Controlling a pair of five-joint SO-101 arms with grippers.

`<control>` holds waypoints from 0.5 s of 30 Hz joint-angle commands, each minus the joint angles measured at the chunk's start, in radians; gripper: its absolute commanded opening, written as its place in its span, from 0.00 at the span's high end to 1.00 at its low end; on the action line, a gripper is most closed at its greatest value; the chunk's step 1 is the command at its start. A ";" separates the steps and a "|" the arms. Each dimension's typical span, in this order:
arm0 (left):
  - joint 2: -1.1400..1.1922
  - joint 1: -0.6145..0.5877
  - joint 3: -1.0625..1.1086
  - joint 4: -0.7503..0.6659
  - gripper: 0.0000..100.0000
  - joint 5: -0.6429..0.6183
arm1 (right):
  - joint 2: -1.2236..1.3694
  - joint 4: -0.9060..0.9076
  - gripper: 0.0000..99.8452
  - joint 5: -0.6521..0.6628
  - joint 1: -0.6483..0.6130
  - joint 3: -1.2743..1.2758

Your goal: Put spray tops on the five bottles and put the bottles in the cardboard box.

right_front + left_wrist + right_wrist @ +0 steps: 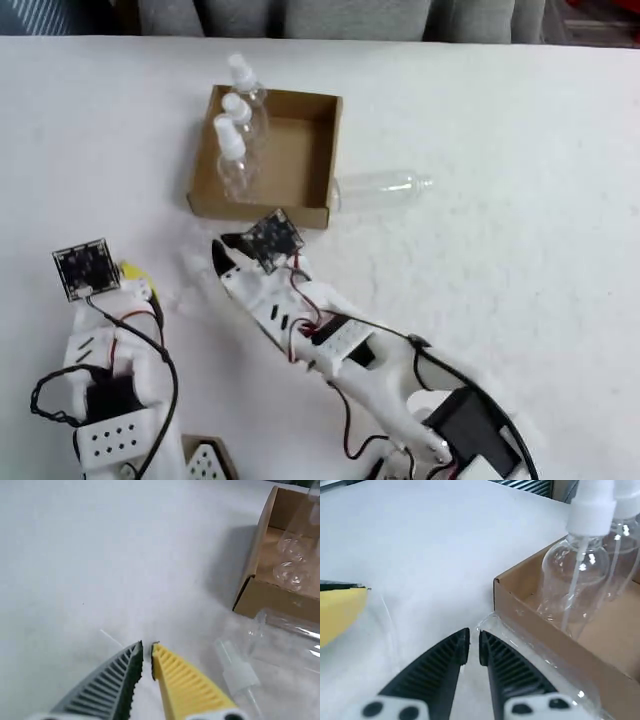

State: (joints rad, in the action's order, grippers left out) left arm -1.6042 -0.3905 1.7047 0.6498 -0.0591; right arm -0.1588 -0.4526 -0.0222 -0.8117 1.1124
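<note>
The cardboard box (300, 160) stands at the table's middle, with three clear bottles (238, 150) wearing white spray tops upright along its left side. A topless clear bottle (385, 190) lies just right of the box. Another clear bottle (540, 655) lies along the box's near wall, and a loose white spray top (237, 672) lies beside it. My right gripper (474, 642), black-fingered, is shut and empty just in front of that bottle. My left gripper (147, 652), grey and yellow, is shut and empty over bare table left of the spray top.
The box's near wall (272, 600) rises close ahead of the right gripper. A thin clear tube (112, 639) lies on the table by the left gripper's tips. The left arm's yellow finger (340, 612) shows beside the right gripper. Chairs line the table's far edge.
</note>
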 commanded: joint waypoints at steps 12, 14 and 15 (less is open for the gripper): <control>-0.016 0.012 -0.006 0.000 0.95 0.014 | 0.366 0.061 0.98 -0.037 0.053 -0.387; -0.016 0.012 -0.006 0.000 0.95 0.014 | 0.403 0.061 0.98 -0.037 0.053 -0.420; -0.016 0.012 -0.006 -0.002 0.95 0.014 | 0.420 0.061 0.98 -0.037 0.053 -0.434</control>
State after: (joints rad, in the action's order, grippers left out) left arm -1.6042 -0.3905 1.7047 0.6498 -0.0591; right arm 0.2186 -0.3959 -0.0499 -0.7702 0.7672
